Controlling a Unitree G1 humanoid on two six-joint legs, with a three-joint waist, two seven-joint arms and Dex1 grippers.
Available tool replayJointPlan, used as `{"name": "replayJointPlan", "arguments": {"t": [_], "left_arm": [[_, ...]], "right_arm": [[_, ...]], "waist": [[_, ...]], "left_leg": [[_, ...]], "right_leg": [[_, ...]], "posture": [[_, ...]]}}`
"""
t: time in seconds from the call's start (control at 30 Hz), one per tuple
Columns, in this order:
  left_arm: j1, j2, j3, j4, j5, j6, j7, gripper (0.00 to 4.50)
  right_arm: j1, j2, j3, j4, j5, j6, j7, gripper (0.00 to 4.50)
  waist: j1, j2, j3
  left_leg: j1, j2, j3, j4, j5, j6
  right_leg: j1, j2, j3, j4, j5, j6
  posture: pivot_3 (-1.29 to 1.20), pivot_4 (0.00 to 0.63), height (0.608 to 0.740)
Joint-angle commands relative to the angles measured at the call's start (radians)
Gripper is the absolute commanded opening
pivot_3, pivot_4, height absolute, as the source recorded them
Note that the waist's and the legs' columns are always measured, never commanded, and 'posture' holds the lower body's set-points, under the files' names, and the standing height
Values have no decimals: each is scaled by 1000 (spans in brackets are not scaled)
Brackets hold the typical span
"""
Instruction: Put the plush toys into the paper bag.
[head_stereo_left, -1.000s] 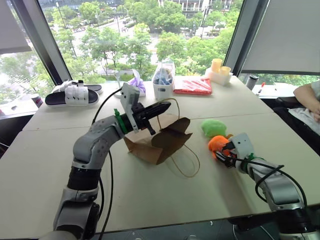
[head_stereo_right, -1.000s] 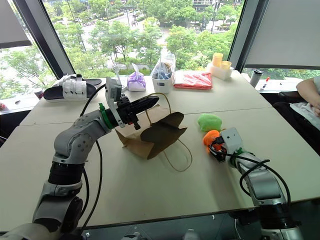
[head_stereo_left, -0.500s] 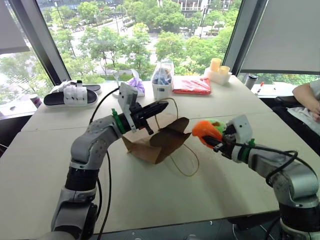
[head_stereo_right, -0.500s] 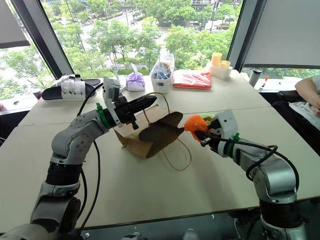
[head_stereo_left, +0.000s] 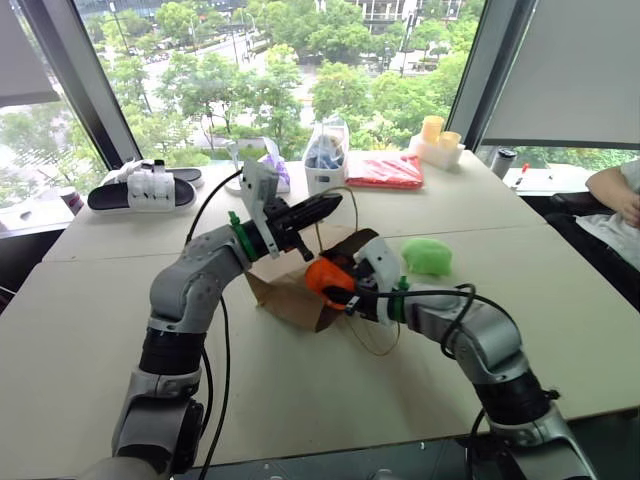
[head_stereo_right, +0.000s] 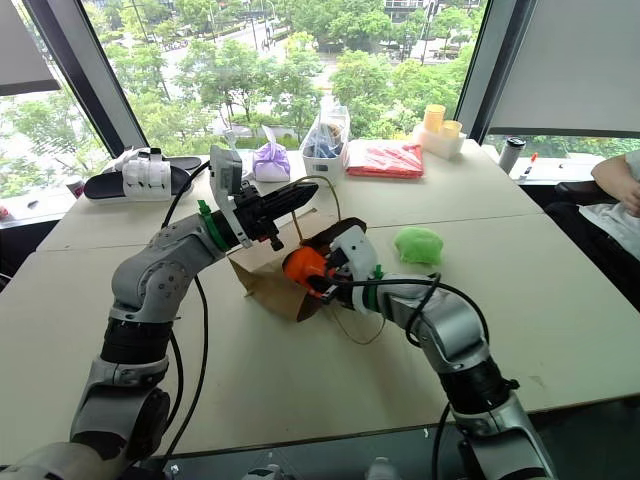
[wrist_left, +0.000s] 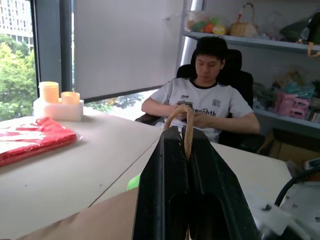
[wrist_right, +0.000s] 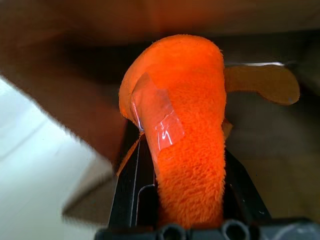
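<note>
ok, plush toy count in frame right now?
2. The orange plush toy is pinched in the right gripper at the mouth of the paper bag. The green plush toy lies on the table, to the bag's right. Any inside the bag would be hidden.

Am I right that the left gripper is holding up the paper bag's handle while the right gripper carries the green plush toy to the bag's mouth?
Not quite: the right gripper carries the orange plush toy, as the right wrist view shows. The green plush toy lies on the table. The left gripper does hold the paper bag by its handle.
</note>
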Motion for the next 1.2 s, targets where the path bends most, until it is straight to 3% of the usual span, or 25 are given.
{"name": "replayJointPlan", "arguments": {"t": [0.03,0.13,0.17,0.23,0.3,0.4,0.43,0.67,0.83,0.97,1.2], "left_arm": [[-18,-3,23,-53,-38,8,11,0],[-18,-8,30,-64,-59,25,28,0],[-19,-9,33,-69,-68,33,33,0],[-20,-7,40,-77,-87,47,43,0],[-24,-10,55,-77,-112,64,59,0],[-29,-4,67,-77,-134,76,69,0],[-27,1,68,-76,-136,76,68,0],[-18,40,78,-52,-134,72,49,0],[-15,52,84,-46,-135,71,48,0],[-13,58,84,-45,-130,69,46,0],[-12,65,80,-63,-128,67,50,0]], "right_arm": [[-56,42,13,61,-31,-69,7,766],[-79,70,28,117,-58,-111,14,766],[-95,90,28,147,-65,-129,12,1061],[-111,111,28,174,-74,-148,16,1692],[-112,114,30,169,-85,-145,17,2691],[-95,50,66,100,-130,-127,34,4192],[-89,30,56,65,-129,-114,36,4433],[-24,-160,-199,-255,5,82,56,4433],[-11,-263,-363,-207,-22,118,-20,4433],[2,-293,-310,60,-173,-12,-128,4433],[-96,-159,-291,595,-290,-386,-253,4433]], "waist": [[0,0,0],[2,0,0],[2,0,0],[1,0,0],[0,0,0],[2,0,0],[3,0,0],[6,0,0],[6,0,0],[4,0,0],[-3,1,0]], "left_leg": [[0,0,0,0,1,-2],[0,0,0,0,1,-3],[0,0,0,0,1,-3],[0,0,0,0,1,-3],[0,0,0,0,2,-3],[0,0,0,0,2,-3],[0,0,0,0,2,-3],[-1,0,-1,0,0,0],[-1,0,0,0,-1,2],[-1,0,1,0,-1,2],[0,0,3,-1,2,-3]], "right_leg": [[0,0,0,0,0,0],[0,0,0,0,0,0],[0,0,0,0,0,0],[0,0,0,0,0,0],[-1,0,0,0,0,0],[-1,0,0,0,0,0],[-1,0,0,0,0,0],[-1,0,0,0,0,0],[-1,0,0,0,0,0],[0,0,0,0,0,0],[-1,0,2,-1,0,0]], "posture": [[0,150,740],[0,150,740],[0,150,740],[0,150,740],[0,150,740],[0,150,740],[0,150,740],[0,150,740],[0,150,740],[0,150,740],[0,150,740]]}}
